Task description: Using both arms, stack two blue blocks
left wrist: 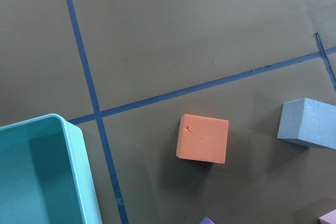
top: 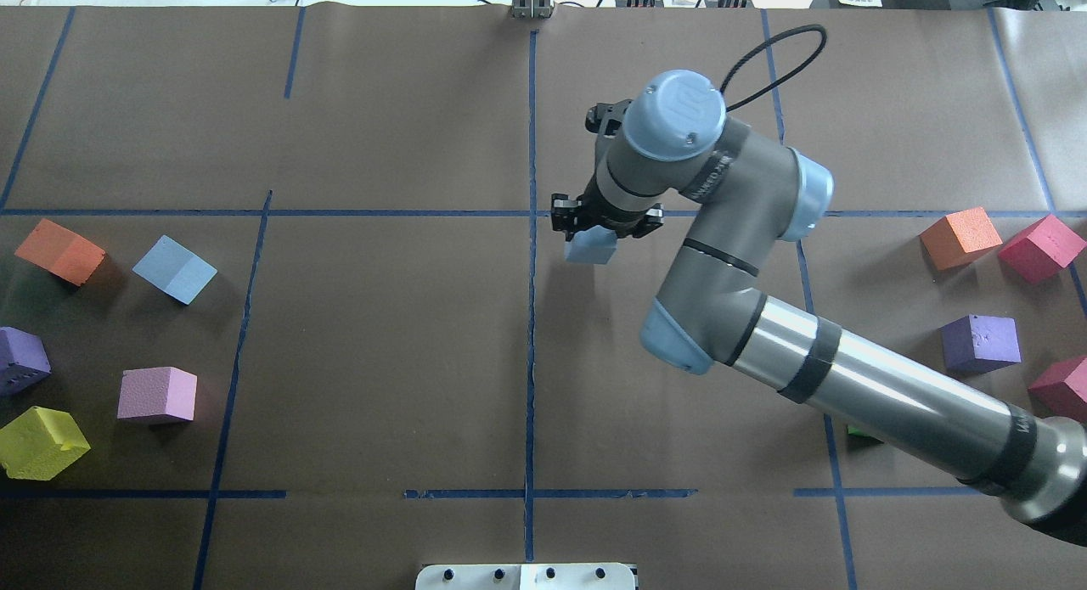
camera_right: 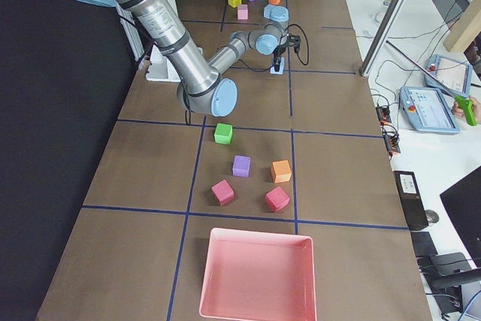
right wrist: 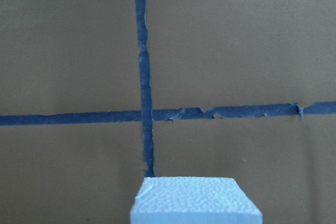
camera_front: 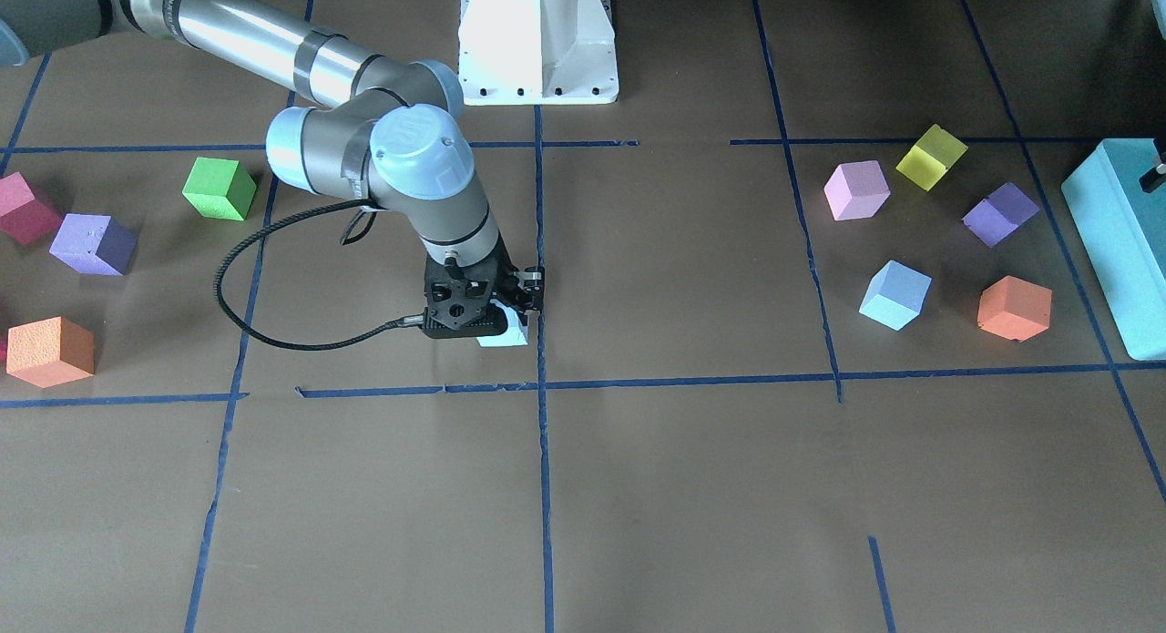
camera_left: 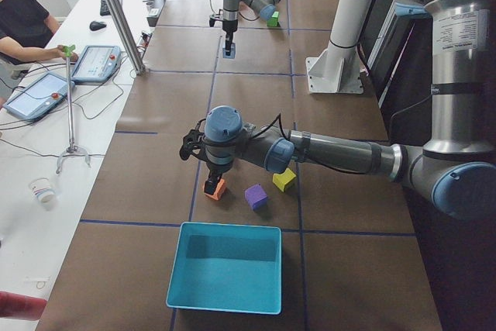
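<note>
My right gripper [camera_front: 510,319] is shut on one pale blue block [camera_front: 506,335], holding it low over the table just beside the centre tape line. The overhead view shows this gripper [top: 599,232] with the block [top: 592,249] between its fingers. The right wrist view shows only the block's top [right wrist: 194,202] over a tape crossing. The other blue block [camera_front: 894,294] lies free on my left side, also in the overhead view [top: 175,269] and the left wrist view [left wrist: 310,124]. My left gripper [camera_left: 211,178] hovers by an orange cube [left wrist: 203,138]; I cannot tell if it is open or shut.
A turquoise box [camera_front: 1116,241] stands at the table's left end, with pink [camera_front: 856,189], yellow [camera_front: 931,157], purple [camera_front: 1000,214] and orange [camera_front: 1014,308] cubes near the free blue block. Green [camera_front: 219,188], purple, red and orange cubes and a pink tray [camera_right: 255,280] are on my right side.
</note>
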You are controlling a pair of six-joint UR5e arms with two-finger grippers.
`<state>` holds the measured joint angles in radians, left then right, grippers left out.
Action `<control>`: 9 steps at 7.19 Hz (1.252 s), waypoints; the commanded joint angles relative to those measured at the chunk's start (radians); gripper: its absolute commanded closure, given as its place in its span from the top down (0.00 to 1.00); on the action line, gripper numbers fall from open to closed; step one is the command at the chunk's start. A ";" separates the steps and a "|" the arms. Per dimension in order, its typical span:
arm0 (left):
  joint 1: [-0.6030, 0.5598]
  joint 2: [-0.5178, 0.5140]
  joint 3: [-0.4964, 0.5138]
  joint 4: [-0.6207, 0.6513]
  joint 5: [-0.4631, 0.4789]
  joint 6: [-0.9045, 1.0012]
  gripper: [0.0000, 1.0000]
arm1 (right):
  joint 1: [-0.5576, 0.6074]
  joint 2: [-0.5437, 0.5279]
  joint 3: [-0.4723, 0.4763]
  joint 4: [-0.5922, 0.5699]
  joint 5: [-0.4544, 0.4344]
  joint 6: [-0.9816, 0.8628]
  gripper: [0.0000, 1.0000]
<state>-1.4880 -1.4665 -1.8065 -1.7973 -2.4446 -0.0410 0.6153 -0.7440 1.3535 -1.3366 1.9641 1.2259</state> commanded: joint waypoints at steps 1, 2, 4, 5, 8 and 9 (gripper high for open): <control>0.000 0.000 -0.001 0.000 -0.022 0.000 1.00 | -0.026 0.072 -0.072 -0.038 -0.010 0.006 0.00; 0.000 0.002 0.001 0.001 -0.022 -0.002 1.00 | -0.041 0.095 -0.106 -0.039 -0.013 0.007 0.00; 0.000 0.002 0.001 0.001 -0.031 -0.002 1.00 | -0.072 0.094 -0.111 -0.050 -0.065 0.006 0.00; 0.000 0.002 -0.001 0.001 -0.034 -0.002 1.00 | -0.074 0.094 -0.108 -0.073 -0.067 0.006 0.03; 0.002 0.002 0.001 0.004 -0.033 -0.003 1.00 | -0.083 0.092 -0.096 -0.092 -0.097 0.003 1.00; 0.008 0.002 -0.001 0.004 -0.033 -0.003 1.00 | -0.083 0.089 -0.071 -0.093 -0.094 0.003 1.00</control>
<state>-1.4852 -1.4650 -1.8065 -1.7944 -2.4779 -0.0440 0.5334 -0.6520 1.2610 -1.4261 1.8708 1.2297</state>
